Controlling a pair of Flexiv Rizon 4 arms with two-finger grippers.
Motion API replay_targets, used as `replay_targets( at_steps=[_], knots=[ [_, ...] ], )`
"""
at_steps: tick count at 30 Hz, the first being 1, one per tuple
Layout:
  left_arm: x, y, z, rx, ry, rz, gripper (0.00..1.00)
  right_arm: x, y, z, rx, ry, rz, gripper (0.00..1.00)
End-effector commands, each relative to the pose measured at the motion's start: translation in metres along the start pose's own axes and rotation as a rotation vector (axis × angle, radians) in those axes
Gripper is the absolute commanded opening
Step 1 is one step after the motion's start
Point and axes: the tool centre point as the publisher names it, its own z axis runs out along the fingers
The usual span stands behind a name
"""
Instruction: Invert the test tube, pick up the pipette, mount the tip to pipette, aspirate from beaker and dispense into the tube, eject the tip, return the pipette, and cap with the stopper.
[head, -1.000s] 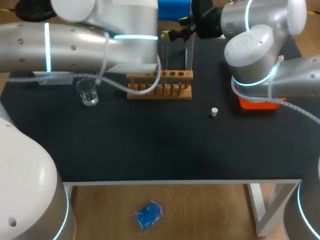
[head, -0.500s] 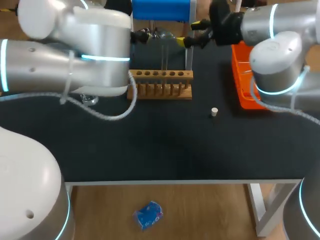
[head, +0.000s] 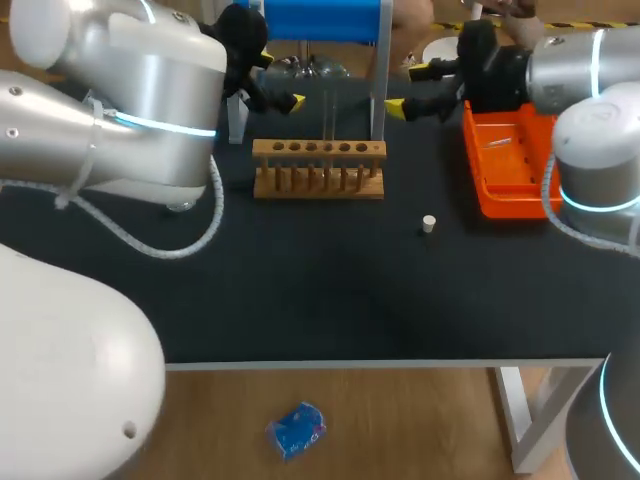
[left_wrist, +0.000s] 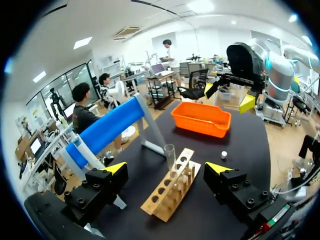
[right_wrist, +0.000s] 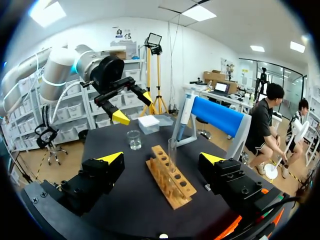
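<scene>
Both jaws spread, test tube (left_wrist: 170, 156) in rack (left_wrist: 166, 199)

A black worktop (head: 320, 300) carries a wooden rack (head: 318, 168) toward its far middle, and a blue stand (head: 322, 18) on white legs rises right behind the rack. An orange tray (head: 505, 175) lies to the right. A small white stopper (head: 428, 223) sits between rack and tray, apart from both. Left of the rack stands a glass beaker (right_wrist: 133, 139), with a white box (right_wrist: 148, 123) beyond it.
</scene>
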Motion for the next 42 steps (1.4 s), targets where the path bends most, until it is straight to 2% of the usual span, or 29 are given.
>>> replay_targets(
  at_steps=[1,9,16,20,22,31,42],
  knots=[
    [-0.004,-0.003,-0.003,-0.017,0.223,-0.001,1.0,0.001,0.0,-0.009,0.001,0.006,0.0,1.0],
    [-0.004,-0.003,-0.003,-0.017,0.223,-0.001,1.0,0.001,0.0,-0.009,0.001,0.006,0.0,1.0],
    [-0.005,0.0,0.008,-0.014,0.293,0.052,1.0,0.004,-0.032,-0.036,-0.009,0.027,0.017,1.0],
    [-0.005,-0.001,0.018,0.001,0.358,0.086,1.0,0.008,-0.047,-0.055,-0.029,0.012,0.02,1.0],
    [-0.007,0.0,0.023,-0.005,0.363,0.097,1.0,0.01,-0.053,-0.062,-0.035,0.007,0.022,1.0],
    [-0.009,0.0,0.036,-0.021,0.461,0.14,1.0,0.03,-0.086,-0.085,-0.036,0.013,0.029,1.0],
    [-0.02,0.007,0.046,-0.039,0.451,0.107,1.0,0.063,-0.119,-0.104,-0.031,0.05,-0.002,1.0]
  ],
)
